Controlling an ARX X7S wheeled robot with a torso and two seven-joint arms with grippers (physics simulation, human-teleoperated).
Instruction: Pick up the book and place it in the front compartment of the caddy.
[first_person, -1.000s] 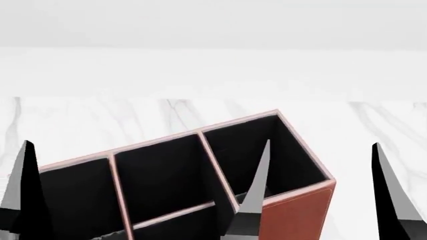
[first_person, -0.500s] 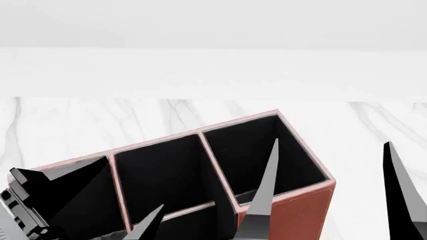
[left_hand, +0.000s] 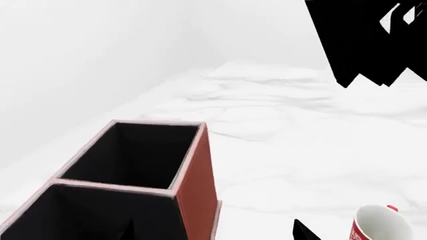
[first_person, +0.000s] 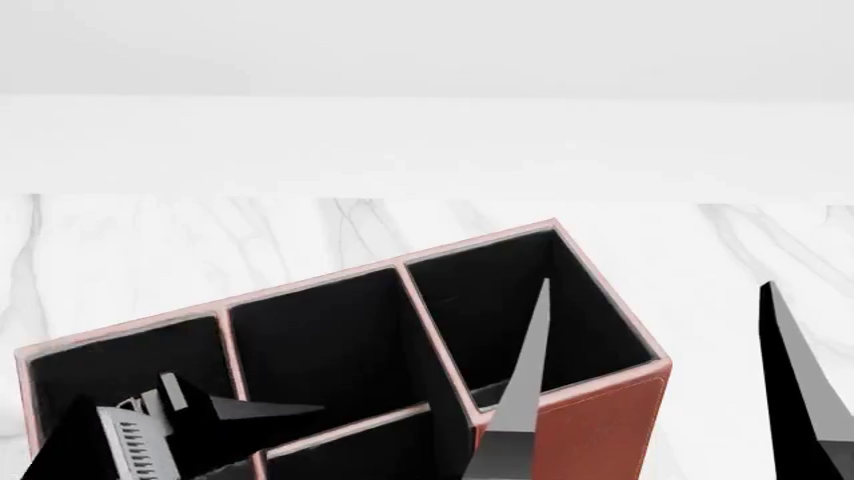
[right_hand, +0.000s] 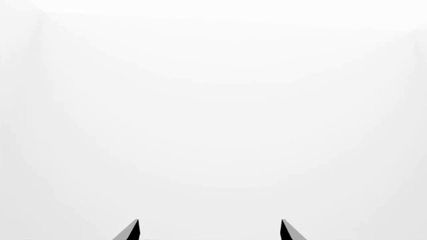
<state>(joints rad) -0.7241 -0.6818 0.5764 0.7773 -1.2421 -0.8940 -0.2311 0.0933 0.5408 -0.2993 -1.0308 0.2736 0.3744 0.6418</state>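
While the head view looks down over a white marble table, the caddy sits on it at an angle — reddish-brown outside, black lining, pale pink rims.

Cells: a tall end cell, one beside it, another at the left end, and a low cell at the near edge behind a thin partition, cut off by the frame. All that show are black inside; no book is seen in any view, so its place cannot be told.

Left gripper: low at the frame's left, over the caddy's left end, one dark pointed finger reaching across the rim. Whether it is spread or closed cannot be told.

Right gripper: fingers spread wide, nothing between them — one tip standing before the tall end cell, the other well off the caddy's right side. Its wrist view shows both tips apart against plain white.

Mug: red and white, on the table, apart from the caddy, seen from the left wrist.
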